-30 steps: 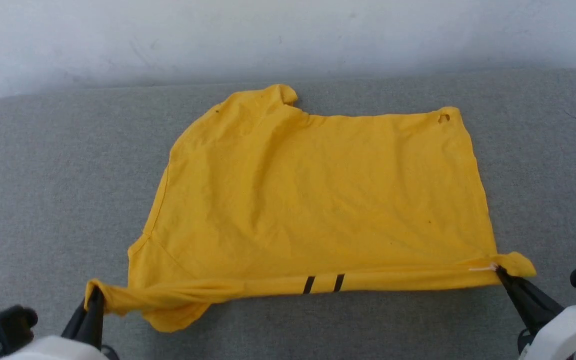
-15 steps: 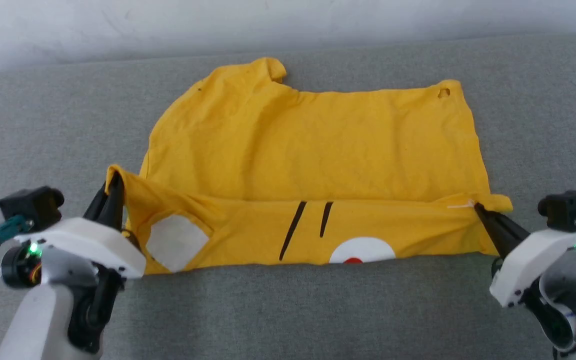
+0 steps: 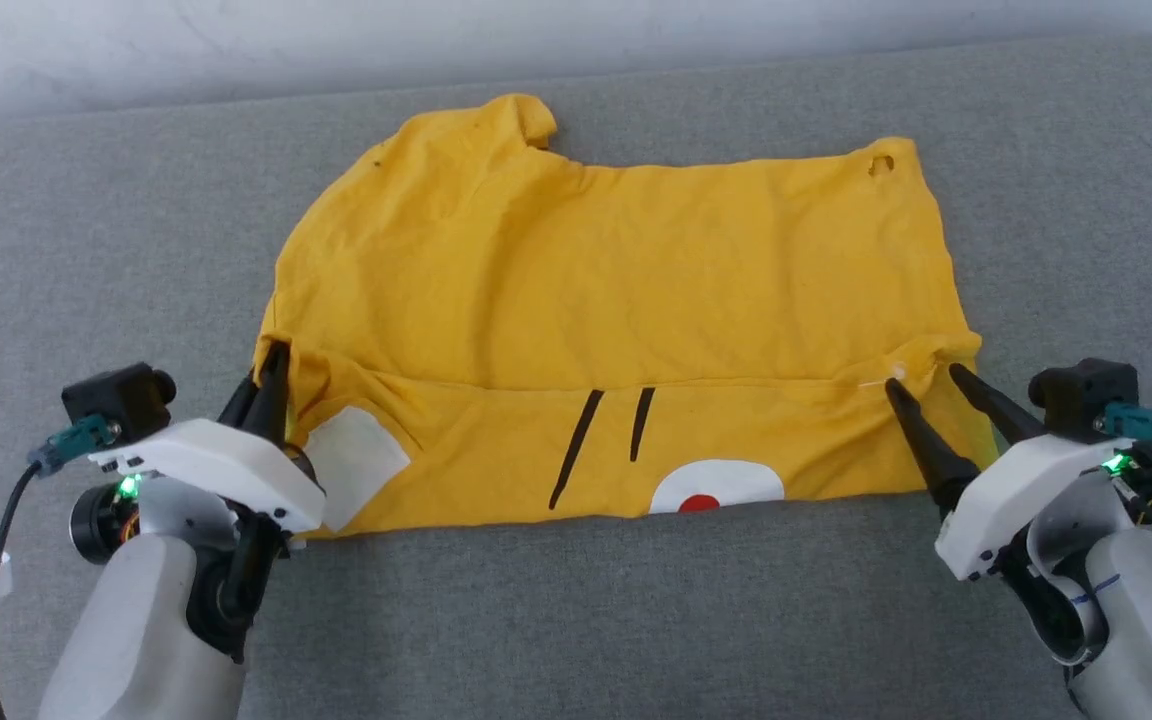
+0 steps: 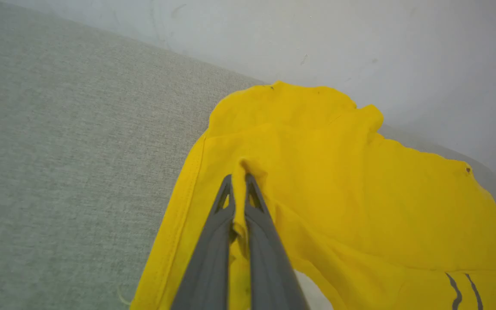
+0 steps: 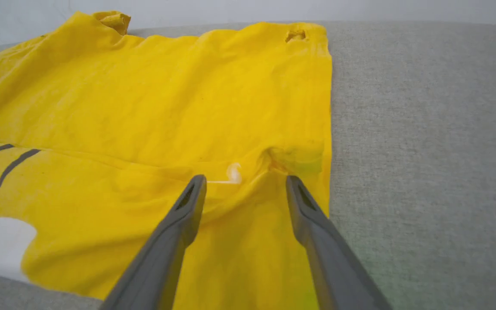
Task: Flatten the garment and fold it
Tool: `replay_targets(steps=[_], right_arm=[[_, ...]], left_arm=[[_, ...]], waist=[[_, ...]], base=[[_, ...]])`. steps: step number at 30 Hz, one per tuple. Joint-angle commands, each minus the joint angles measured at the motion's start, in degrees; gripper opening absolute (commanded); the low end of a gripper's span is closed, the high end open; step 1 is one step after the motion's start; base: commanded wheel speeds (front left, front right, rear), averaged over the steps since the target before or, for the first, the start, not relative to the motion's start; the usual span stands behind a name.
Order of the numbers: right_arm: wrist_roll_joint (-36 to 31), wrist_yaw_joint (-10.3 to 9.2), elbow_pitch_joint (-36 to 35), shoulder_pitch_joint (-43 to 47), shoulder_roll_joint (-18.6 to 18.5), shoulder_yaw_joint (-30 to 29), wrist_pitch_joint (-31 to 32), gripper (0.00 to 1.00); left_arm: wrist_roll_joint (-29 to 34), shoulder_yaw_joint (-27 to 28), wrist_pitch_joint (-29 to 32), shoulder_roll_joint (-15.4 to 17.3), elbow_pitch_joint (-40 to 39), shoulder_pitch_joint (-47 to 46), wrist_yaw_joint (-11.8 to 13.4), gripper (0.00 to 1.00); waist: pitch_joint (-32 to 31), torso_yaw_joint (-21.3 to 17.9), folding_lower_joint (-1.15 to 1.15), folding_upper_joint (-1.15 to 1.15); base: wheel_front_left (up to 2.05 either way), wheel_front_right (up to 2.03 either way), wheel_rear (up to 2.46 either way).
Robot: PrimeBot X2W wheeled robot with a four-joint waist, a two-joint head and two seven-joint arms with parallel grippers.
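Garment [image 3: 616, 260]: bright yellow T-shirt, lying spread on the grey padded surface [image 3: 576, 620], roughly centred in the head view, with the pale wall [image 3: 236, 40] behind its far edge. The main panel lies flat with mild creases. The near strip is turned over onto the panel, printed side up: two slanted black lines [image 3: 611, 440], a white patch [image 3: 716, 488] cut off by the near edge with a red dot [image 3: 701, 503] in it, and a second white patch [image 3: 356, 465] near the left end. A rumpled lump of cloth [image 3: 526, 115] sits at the far edge, and there is a small hole [image 3: 881, 165] by the far right corner.

Left gripper [image 3: 271, 365]: at the left end of the turned-over strip. Left wrist view shows the left gripper [image 4: 238, 176] with its two fingers pressed together on a ridge of yellow cloth – a pinch grip on the garment, the cloth standing up between the tips.

Right gripper [image 3: 921, 378]: at the right end of the strip. Right wrist view shows the right gripper [image 5: 246, 181] with fingers well apart and nothing gripped – the tips sit either side of a small pucker in the cloth, close to a small white tag [image 5: 233, 172]. Whether the tips press on the cloth or sit just above it, I cannot tell.
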Motion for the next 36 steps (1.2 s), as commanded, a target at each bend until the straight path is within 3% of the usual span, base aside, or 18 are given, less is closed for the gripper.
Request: replay_targets(steps=[1, 5, 10, 16, 24, 30, 35, 36], right_arm=[[0.2, -0.05, 0.2, -0.4, 0.0, 0.6, -1.9, 1.0], [-0.3, -0.05, -1.6, 1.0, -0.5, 1.3, -6.0, 1.0], [-2.4, -0.05, -7.1, 3.7, -0.4, -0.5, -8.2, 1.0], [-5.6, -0.05, -15.1, 8.2, 1.2, -4.5, -6.1, 1.0], [-8.0, -0.05, -22.2, 10.0, 2.6, -5.8, -2.1, 1.0], [-8.2, -0.05, -23.6, 9.8, 3.6, -5.7, -1.6, 1.0], [-6.6, -0.05, -23.1, 9.8, 3.4, -5.1, -0.5, 1.0], [-6.1, -0.05, -23.2, 9.7, 3.0, -5.0, -0.2, 1.0]], left_arm=[[-0.2, 0.1, -0.8, 0.0, 0.8, -0.8, -0.4, 1.0], [-0.4, 0.8, -1.6, 0.5, 0.1, -0.1, -0.1, 1.0], [-0.3, 1.3, 2.7, 4.0, -5.1, 2.3, 1.2, 1.0], [-1.8, 0.4, 17.1, 10.7, -14.4, 6.8, 2.9, 1.0], [-2.1, -1.5, 36.2, 18.8, -22.2, 12.2, 8.5, 1.0], [-1.2, -4.5, 41.4, 19.2, -19.7, 12.5, 10.1, 1.0], [-1.3, -7.1, 42.7, 17.2, -15.9, 12.2, 9.6, 1.0], [-1.7, -7.6, 43.0, 16.6, -15.6, 12.2, 9.3, 0.65]], waist=[[-1.1, 0.1, -0.01, 0.0], [-3.2, 0.0, -0.01, 0.0], [-5.3, -0.3, -0.01, 0.0], [-5.5, -0.8, -0.01, 0.0], [-3.7, -2.0, -0.01, 0.0], [-2.2, -3.1, -0.01, 0.0], [-2.0, -4.2, -0.01, 0.0], [-2.1, -4.3, -0.01, 0.0]], base=[[0.0, 0.0, 0.0], [0.0, 0.0, 0.0], [0.0, 0.0, 0.0], [0.0, 0.0, 0.0], [0.0, 0.0, 0.0], [0.0, 0.0, 0.0], [0.0, 0.0, 0.0], [0.0, 0.0, 0.0]])
